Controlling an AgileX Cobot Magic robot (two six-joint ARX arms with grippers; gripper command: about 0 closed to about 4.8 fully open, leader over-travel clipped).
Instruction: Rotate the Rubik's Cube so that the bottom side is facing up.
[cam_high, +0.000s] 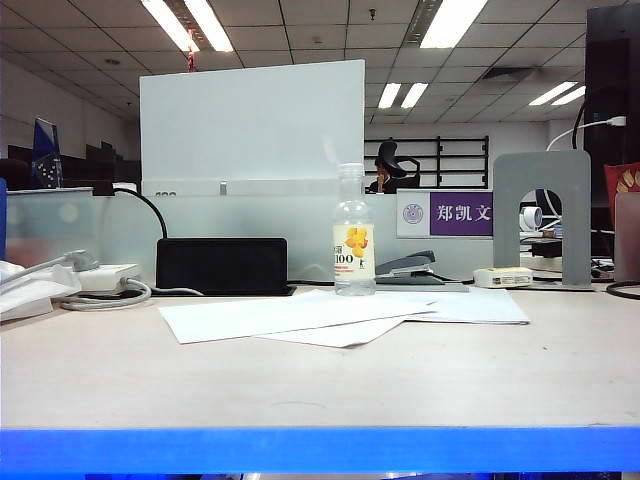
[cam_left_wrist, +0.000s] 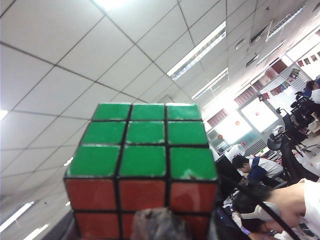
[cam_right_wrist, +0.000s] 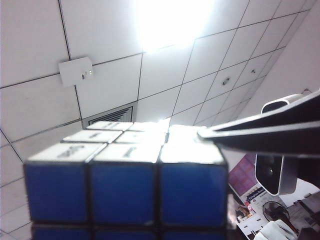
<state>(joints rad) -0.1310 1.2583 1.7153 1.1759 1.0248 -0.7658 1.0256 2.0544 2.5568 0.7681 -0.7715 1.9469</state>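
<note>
Exterior view: no Rubik's Cube or arms visible; only a bottle (cam_high: 354, 232) at centre.

Left wrist view: Rubik's Cube (cam_left_wrist: 142, 170) fills lower centre, green over red; left gripper's state can't be told here.

Right wrist view: cube's blue face lower left; left gripper finger (cam_right_wrist: 270, 132) lies on its pale face, apparently clamping it.

Likely light, rigid, slick; grip 2 opposite faces.

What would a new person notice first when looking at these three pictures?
The Rubik's Cube fills both wrist views, held up toward the office ceiling: green and red faces in the left wrist view, blue and white in the right. In the exterior view neither arm shows; a clear bottle stands on loose papers mid-table.
</note>
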